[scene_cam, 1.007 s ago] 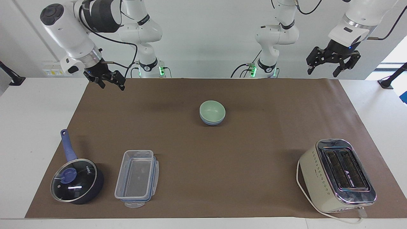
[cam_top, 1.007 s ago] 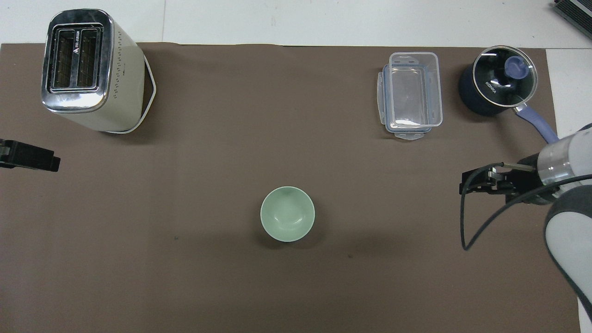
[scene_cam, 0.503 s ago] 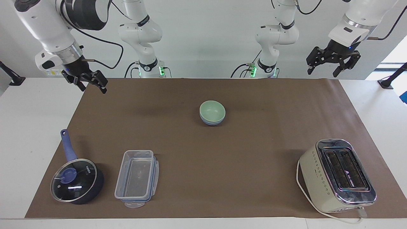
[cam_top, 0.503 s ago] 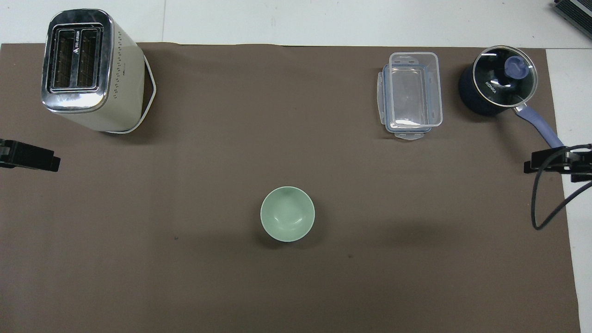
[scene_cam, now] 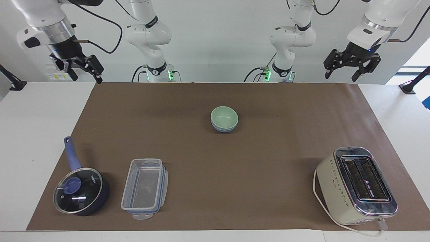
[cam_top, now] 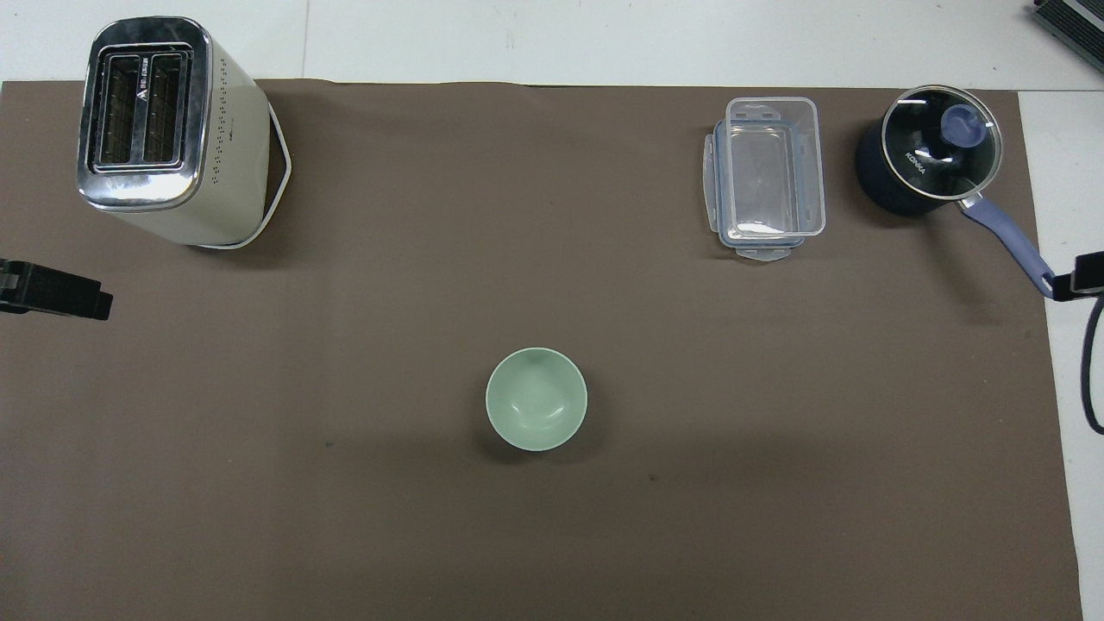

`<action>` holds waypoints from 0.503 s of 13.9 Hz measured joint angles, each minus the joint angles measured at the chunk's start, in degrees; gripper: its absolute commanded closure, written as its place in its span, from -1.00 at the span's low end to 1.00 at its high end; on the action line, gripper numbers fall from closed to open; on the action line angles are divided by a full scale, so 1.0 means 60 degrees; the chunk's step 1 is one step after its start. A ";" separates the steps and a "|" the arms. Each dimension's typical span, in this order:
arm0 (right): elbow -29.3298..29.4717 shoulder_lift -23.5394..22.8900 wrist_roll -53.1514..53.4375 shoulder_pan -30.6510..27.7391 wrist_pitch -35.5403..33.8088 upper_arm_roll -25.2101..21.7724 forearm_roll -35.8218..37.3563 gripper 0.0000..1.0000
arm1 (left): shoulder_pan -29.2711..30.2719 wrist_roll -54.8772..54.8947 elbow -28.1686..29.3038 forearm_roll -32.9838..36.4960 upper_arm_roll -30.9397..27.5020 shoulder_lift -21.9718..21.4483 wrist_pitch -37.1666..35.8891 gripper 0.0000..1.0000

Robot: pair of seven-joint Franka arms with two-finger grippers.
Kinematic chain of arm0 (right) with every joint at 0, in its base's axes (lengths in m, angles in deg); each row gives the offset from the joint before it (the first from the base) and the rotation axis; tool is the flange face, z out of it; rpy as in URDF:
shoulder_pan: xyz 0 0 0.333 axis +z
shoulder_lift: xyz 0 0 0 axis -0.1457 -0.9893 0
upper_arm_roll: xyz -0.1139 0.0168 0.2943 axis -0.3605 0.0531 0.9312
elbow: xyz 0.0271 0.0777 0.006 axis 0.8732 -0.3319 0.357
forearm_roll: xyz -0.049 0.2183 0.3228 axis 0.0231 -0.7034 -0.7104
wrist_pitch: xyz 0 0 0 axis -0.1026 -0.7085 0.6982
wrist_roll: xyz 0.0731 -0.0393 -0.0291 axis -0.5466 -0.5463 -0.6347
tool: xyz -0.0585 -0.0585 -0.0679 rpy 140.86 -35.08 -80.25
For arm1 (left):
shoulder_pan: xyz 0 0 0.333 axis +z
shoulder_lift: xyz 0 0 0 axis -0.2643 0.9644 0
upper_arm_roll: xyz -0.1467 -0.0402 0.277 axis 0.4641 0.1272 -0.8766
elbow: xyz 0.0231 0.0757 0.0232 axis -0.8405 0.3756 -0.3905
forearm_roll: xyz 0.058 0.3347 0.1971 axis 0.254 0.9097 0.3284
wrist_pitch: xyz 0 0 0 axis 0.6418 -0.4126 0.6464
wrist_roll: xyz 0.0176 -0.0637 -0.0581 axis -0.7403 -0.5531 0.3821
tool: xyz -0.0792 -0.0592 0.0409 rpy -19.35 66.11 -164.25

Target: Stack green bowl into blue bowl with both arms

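Green bowl point(scene_cam: 224, 117) sits nested in the blue bowl point(scene_cam: 223, 128); left claw point(scene_cam: 351, 69) and right claw point(scene_cam: 81, 71) hang released, empty.

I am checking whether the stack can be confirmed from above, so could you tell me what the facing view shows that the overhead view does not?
Only the facing view shows the blue bowl under the green bowl, and the whole left gripper and right gripper, both open and raised at the robots' edge of the table. Only the overhead view looks straight down into the green bowl, which hides the blue one. Both show the toaster, clear container and saucepan.
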 measured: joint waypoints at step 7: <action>-0.0757 0.0743 0.0000 0.0243 0.0009 0.0187 0.0422 -1.00 | 0.0000 0.0000 0.0000 0.0000 0.0000 0.0000 0.0001 -1.00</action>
